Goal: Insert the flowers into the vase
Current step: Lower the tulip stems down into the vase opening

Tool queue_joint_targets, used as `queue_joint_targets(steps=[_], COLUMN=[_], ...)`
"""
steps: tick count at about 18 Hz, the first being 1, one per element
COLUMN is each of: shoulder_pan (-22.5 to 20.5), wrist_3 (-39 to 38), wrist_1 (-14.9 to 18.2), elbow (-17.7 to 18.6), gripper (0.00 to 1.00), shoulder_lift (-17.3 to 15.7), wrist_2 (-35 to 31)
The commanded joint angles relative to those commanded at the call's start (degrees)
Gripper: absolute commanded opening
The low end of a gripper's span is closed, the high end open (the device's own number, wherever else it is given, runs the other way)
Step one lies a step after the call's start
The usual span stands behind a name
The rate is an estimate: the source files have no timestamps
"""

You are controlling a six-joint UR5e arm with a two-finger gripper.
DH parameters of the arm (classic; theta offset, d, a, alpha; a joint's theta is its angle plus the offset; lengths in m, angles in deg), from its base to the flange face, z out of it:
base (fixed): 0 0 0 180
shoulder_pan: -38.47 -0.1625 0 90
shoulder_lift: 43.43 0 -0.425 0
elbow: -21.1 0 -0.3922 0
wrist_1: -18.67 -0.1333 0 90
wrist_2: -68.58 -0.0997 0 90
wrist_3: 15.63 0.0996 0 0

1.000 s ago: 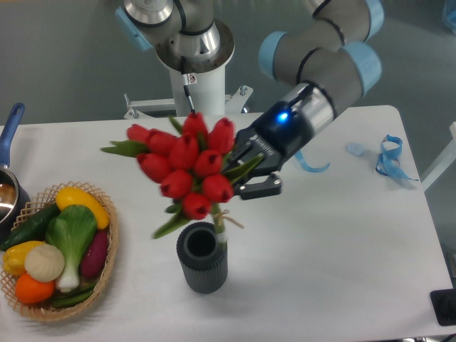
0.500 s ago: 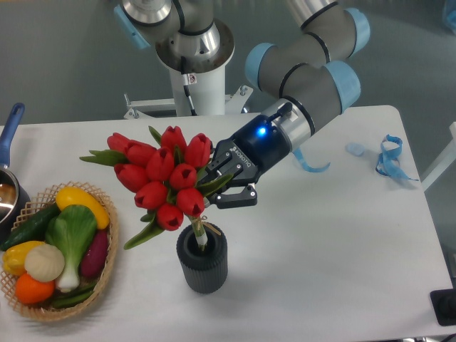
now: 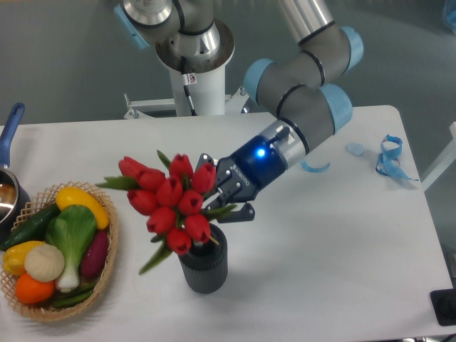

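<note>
Your gripper [image 3: 226, 198] is clenched on the flowers [image 3: 171, 203] just under the heads, and over the last second it has carried the bunch down and to the left. A second ago the stems hung beside the rim of the vase [image 3: 204, 265]; half a second ago their tips sat in the mouth; now the lowest buds are still above the rim and hide most of the opening. That puts you late in the insertion: the stems appear to be inside, though the heads block the view of how deep they sit. The bunch leans left, towards the wicker basket [image 3: 107, 263] of vegetables. Before you let go, consider righting it, since a top-heavy, tilted bunch may tip the small vase.
</note>
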Motion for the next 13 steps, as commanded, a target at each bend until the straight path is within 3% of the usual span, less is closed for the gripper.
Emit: queue_joint_targets(steps=[13], shoulder_pan=[-0.35], wrist_3=[4.48], wrist_1=[-0.35], elbow=[0.7], gripper=[0.19], shoulder_lift=[5.54], wrist_2=[-0.35])
